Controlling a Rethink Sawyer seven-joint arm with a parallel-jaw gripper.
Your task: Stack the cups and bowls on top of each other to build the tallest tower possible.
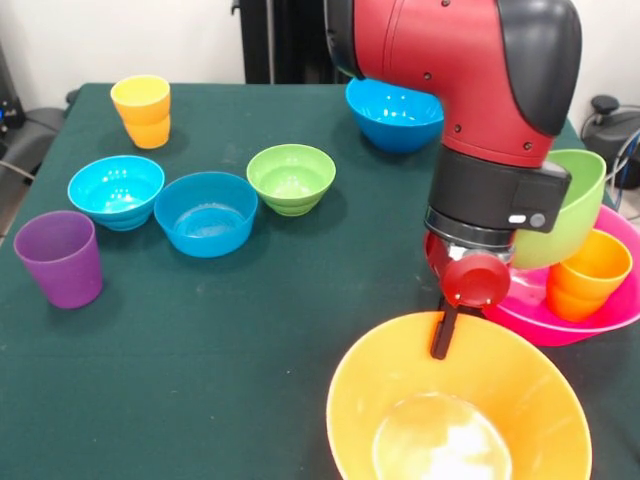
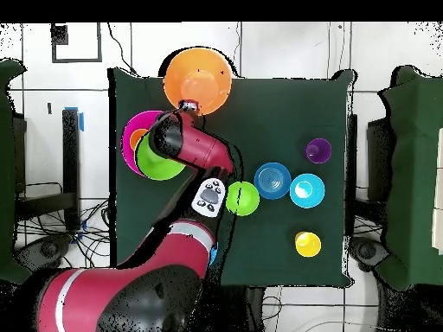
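Observation:
My gripper hangs over the far rim of the large orange bowl, and one black finger shows at that rim. The bowl looks held by the rim, near the table's front edge; overhead it reaches past the table edge with the gripper at its rim. To the right, the large pink bowl holds an orange cup and a tilted medium green bowl. From overhead the pink bowl and green bowl lie beside my arm.
A purple cup, cyan bowl, blue bowl and small green bowl stand at the left. A yellow cup stands at the far left, and a blue bowl behind my arm.

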